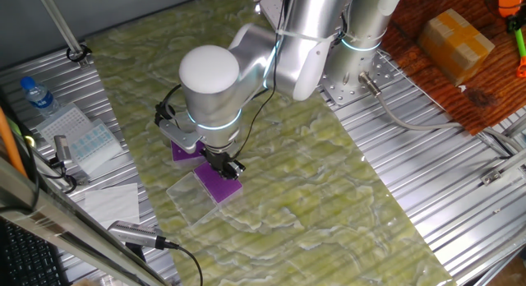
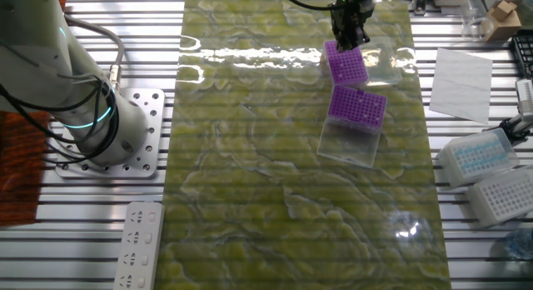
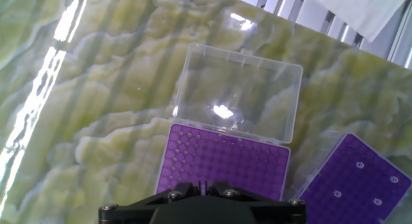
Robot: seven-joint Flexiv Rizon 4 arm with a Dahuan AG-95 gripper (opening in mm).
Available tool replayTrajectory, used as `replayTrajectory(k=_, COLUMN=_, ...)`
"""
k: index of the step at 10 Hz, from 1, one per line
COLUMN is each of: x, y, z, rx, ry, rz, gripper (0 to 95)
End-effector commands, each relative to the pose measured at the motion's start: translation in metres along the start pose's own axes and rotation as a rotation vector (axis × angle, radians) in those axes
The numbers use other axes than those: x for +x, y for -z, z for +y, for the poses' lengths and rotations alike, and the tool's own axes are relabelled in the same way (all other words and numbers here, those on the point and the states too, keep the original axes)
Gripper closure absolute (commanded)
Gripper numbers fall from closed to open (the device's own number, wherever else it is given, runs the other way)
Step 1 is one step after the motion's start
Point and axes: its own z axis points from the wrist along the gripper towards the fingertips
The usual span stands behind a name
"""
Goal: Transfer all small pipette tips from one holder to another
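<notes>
Hand view: gripper (image 3: 201, 188) above a purple rack (image 3: 222, 163), tips (image 3: 359, 165) in the neighbouring rack (image 3: 360, 185); jaws nearly closed.

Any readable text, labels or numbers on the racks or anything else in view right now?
None can be read.
Purple racks: no print visible.
Clear lid: bare.
Water bottle: label too small to read.
Cardboard box: no legible marking.
Power strip: markings too small.
</notes>
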Motion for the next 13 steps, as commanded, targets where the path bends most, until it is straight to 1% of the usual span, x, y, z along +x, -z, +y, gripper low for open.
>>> replayTrajectory(k=1, x=-0.0002, y=-0.0005, z=-0.0003, rx=0.001, ry=0.001, rz=-0.001, gripper=95.0)
replayTrajectory(k=9, x=-0.0003, y=-0.0043, z=-0.0016, rx=0.001, ry=0.005, rz=-0.006, gripper=95.0)
replayTrajectory(k=10, x=-0.0002, y=-0.0051, z=-0.0018, rx=0.002, ry=0.018, rz=-0.007, gripper=95.0)
replayTrajectory(k=11, x=-0.0002, y=-0.0052, z=-0.0019, rx=0.005, ry=0.02, rz=-0.006, gripper=57.0)
replayTrajectory(k=13, x=-0.0002, y=-0.0052, z=-0.0019, rx=0.007, ry=0.027, rz=-0.005, gripper=57.0)
